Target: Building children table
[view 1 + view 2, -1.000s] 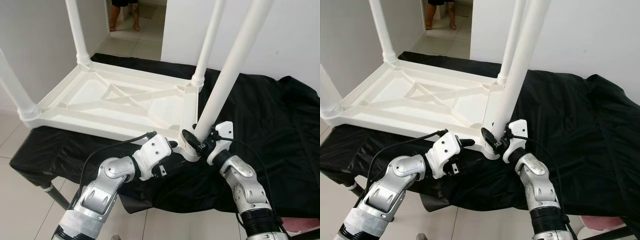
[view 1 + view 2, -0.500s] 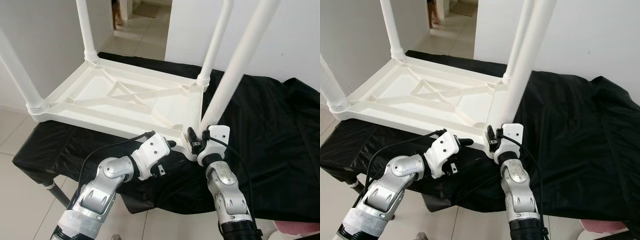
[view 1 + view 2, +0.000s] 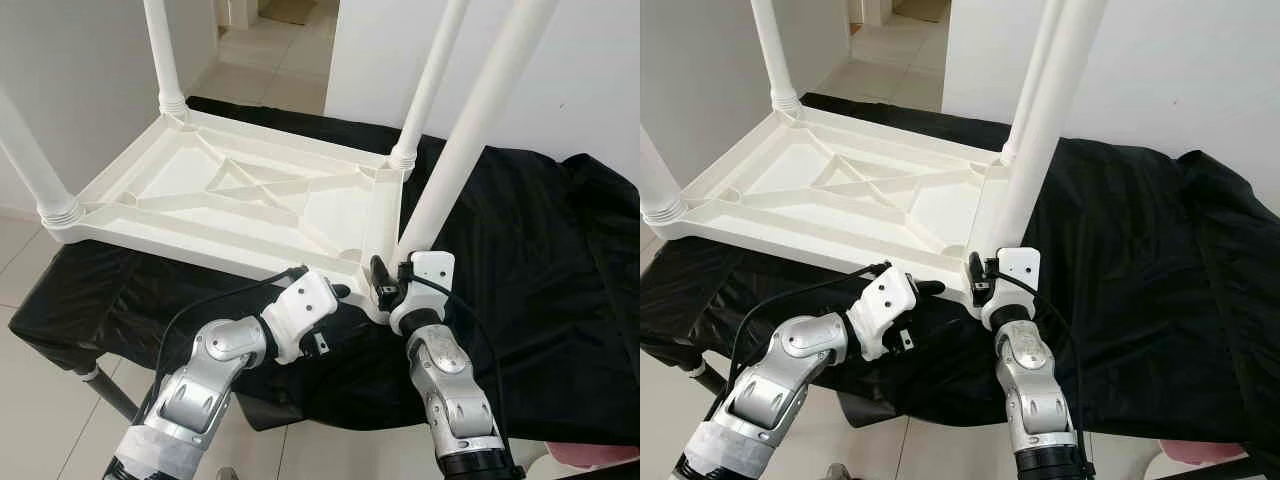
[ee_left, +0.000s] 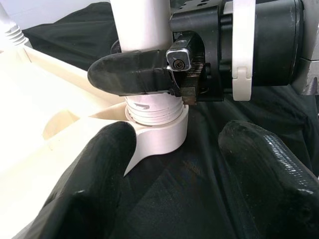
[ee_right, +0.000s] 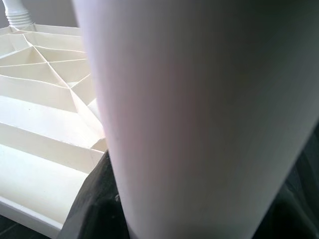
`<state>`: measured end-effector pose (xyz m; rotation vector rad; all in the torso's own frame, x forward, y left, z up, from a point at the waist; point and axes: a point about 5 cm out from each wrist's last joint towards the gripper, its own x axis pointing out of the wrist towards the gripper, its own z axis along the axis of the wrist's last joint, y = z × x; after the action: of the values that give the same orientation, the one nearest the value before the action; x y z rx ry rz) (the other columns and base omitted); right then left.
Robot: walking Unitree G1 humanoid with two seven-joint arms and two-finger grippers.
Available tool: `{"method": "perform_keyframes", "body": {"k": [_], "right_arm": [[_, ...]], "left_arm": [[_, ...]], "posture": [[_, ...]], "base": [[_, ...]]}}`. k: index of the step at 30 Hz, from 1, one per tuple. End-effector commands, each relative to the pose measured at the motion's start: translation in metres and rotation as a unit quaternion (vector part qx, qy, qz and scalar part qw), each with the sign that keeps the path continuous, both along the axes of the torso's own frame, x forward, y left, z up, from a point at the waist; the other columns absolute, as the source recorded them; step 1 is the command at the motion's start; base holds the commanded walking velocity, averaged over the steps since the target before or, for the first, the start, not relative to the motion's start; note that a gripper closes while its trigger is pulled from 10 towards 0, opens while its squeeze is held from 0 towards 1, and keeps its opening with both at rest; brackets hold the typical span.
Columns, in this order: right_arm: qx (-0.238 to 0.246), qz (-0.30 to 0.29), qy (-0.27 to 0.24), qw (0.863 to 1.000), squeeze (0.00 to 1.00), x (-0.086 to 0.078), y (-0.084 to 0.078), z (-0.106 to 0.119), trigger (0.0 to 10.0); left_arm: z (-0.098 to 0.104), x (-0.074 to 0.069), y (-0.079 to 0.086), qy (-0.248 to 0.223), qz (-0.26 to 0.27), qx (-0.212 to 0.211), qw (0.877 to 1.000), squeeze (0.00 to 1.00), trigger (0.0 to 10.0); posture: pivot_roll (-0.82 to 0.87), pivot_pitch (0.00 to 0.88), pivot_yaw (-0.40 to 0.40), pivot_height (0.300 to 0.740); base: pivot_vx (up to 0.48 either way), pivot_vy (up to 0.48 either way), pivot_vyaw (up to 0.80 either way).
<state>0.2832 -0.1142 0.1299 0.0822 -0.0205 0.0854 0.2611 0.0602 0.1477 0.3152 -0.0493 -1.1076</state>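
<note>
A white plastic children's table lies upside down on a black-draped surface. Three legs stand screwed in at the far left, near left and far right corners. The fourth leg stands tilted in the near right corner socket. My right gripper is shut on this leg just above the socket, and one of its black fingers wraps the leg's base. My left gripper is open, with its fingers spread at the table's near edge, just short of the socket.
The black cloth hangs over the front edge of a low stand with a metal leg. A white wall rises behind on the right. Tiled floor leads to a doorway at the back left. Something pink lies at the lower right.
My right forearm has swung left to stand under the leg's base, and its wrist has turned around the leg. The left gripper has held its place. The camera has shifted slightly.
</note>
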Motion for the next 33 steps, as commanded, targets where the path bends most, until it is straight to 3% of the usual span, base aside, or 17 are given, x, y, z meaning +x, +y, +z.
{"method": "perform_keyframes", "body": {"k": [1,2,9,17,18,19,20,25,26,31,33], "right_arm": [[0.020,-0.001,0.050,0.999,0.14,-0.007,0.009,-0.019,10.0],[0.022,0.002,0.047,0.999,1.00,-0.006,0.009,-0.017,10.0],[0.024,0.023,0.025,0.999,1.00,-0.004,0.002,-0.010,10.0],[0.017,0.073,0.010,0.997,1.00,-0.006,-0.017,-0.011,10.0],[0.008,0.081,0.006,0.997,0.59,-0.005,-0.018,-0.011,10.0],[0.002,0.087,0.004,0.996,0.59,-0.005,-0.019,-0.011,10.0],[-0.007,0.106,-0.006,0.994,0.00,-0.003,-0.022,-0.010,10.0],[-0.008,0.174,-0.024,0.984,0.00,0.007,-0.032,-0.009,10.0],[-0.010,0.204,-0.028,0.979,0.00,0.011,-0.032,-0.008,10.0],[-0.018,0.223,-0.034,0.974,0.00,0.014,-0.031,-0.007,10.0],[-0.020,0.256,-0.025,0.966,0.00,0.020,-0.027,-0.010,10.0]], "left_arm": [[0.002,0.003,-0.002,-0.014,0.030,-0.007,0.999,0.00,10.0],[0.002,0.003,-0.001,-0.015,0.029,-0.006,0.999,0.00,10.0],[0.004,0.004,0.000,-0.021,0.029,-0.004,0.999,0.00,10.0],[0.003,0.005,0.002,-0.022,0.031,-0.001,0.999,0.00,10.0],[0.004,0.005,0.002,-0.022,0.031,-0.002,0.999,0.00,10.0],[0.004,0.005,0.002,-0.022,0.031,-0.002,0.999,0.00,10.0],[0.004,0.005,0.002,-0.022,0.030,-0.001,0.999,0.00,10.0],[0.004,0.006,0.002,-0.024,0.029,-0.001,0.999,0.00,10.0],[0.005,0.006,0.003,-0.024,0.029,-0.001,0.999,0.00,10.0],[0.005,0.007,0.003,-0.024,0.029,0.000,0.999,0.00,10.0],[0.006,0.006,0.004,-0.024,0.029,0.001,0.999,0.00,10.0]], "posture": [[0.02,0.033,-0.100,0.740],[0.03,0.024,-0.099,0.740],[0.03,0.009,-0.099,0.740],[0.03,0.005,-0.098,0.740],[0.03,0.005,-0.098,0.740],[0.03,0.005,-0.096,0.740],[0.03,0.006,-0.093,0.740],[0.03,0.007,-0.089,0.740],[0.03,0.008,-0.084,0.740],[0.03,0.008,-0.084,0.740],[0.04,0.012,-0.081,0.740]], "base": [[0.000,0.000,0.00],[0.000,0.000,0.00],[0.000,0.000,0.00],[0.000,0.000,0.00],[0.000,0.000,0.00],[0.000,0.000,0.00],[0.000,0.000,0.00],[0.000,0.000,0.00],[0.000,0.000,0.00],[0.000,0.000,0.00],[0.000,0.000,0.00]]}}
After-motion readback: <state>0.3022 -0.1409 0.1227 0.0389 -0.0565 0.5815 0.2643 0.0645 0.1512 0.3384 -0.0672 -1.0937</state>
